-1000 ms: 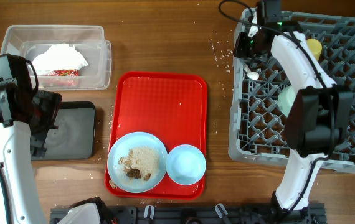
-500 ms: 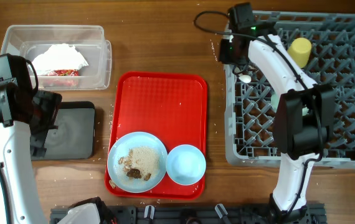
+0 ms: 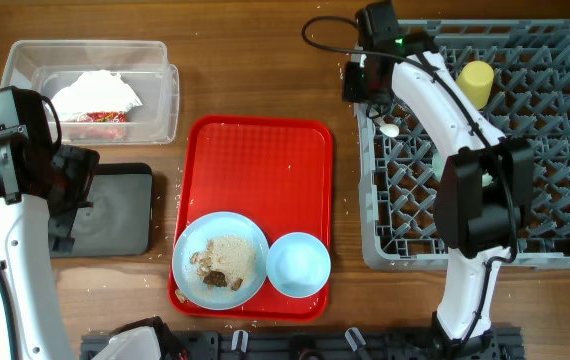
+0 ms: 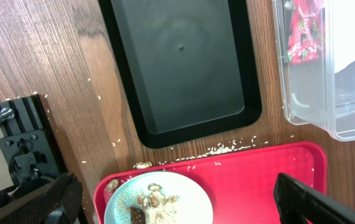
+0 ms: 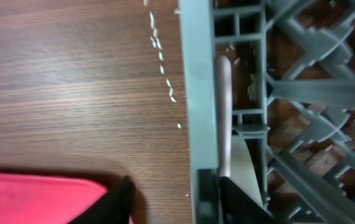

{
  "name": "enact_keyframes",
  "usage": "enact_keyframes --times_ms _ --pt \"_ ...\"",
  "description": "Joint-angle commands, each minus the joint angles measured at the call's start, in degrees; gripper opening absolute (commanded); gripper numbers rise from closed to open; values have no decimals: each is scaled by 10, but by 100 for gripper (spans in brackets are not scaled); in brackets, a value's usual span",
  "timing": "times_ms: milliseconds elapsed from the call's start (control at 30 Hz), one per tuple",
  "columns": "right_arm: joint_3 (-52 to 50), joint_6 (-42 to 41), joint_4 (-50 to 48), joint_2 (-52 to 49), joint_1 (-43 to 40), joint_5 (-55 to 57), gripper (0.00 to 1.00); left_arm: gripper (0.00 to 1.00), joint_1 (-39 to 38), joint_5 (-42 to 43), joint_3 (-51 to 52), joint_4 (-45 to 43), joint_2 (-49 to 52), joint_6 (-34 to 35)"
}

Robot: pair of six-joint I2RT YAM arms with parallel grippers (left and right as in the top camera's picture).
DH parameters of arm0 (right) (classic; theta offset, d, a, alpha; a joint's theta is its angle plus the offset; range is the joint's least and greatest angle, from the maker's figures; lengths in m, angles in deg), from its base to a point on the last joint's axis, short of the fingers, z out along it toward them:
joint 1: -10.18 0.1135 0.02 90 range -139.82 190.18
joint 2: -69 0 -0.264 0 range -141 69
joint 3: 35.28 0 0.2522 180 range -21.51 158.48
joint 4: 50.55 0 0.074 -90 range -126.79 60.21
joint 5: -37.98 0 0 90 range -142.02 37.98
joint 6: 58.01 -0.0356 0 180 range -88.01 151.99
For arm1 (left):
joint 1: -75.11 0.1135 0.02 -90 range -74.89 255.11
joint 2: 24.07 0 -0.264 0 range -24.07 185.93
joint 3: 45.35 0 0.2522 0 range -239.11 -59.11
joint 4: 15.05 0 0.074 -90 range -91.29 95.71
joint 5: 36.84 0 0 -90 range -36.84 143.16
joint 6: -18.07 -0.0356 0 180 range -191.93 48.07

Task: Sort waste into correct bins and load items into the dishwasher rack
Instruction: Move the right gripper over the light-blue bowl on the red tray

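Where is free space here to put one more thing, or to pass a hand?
The upper half of the red tray is bare, above the blue plate and blue bowl. The wood strip between tray and grey rack is free. The black tray is bare too. Crowded: the clear tub and the rack's left edge, under the right arm.

Finds the wall of a large grey plastic grid-floored rack (image 5: 199,93) running top to bottom. Notes a white plastic spoon (image 5: 225,112) lying inside, lengthwise, close along that wall. Records scattered pale rice grains (image 5: 162,68) on the brown wooden table (image 5: 71,93) outside. Sees a red plastic tray corner (image 5: 34,199) bottom left. Finds the right gripper (image 5: 184,200) with black fingers (image 5: 118,199) apart, straddling the wall.
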Motion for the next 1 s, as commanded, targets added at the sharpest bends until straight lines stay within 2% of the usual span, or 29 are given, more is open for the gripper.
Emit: enact_keyframes --times_ms 0,67,133,300,467,533,767,967 --pt "32 -4 15 63 7 -13 61 100 2 -10 2 1 -3 9" --pt "32 -4 27 97 7 -17 67 100 2 -10 2 1 -3 9" --pt "32 -2 44 127 7 -34 68 100 2 -10 2 1 -3 9" --pt "32 15 110 189 7 -124 67 100 2 -10 2 1 -3 9" --pt "32 59 189 202 40 -204 63 100 2 -10 2 1 -3 9" --pt "32 57 211 202 70 -184 61 100 2 -9 2 1 -3 9" --pt "32 1 245 206 172 -103 64 100 2 -10 2 1 -3 9" --pt "32 -21 308 211 216 -32 67 100 2 -10 2 1 -3 9"
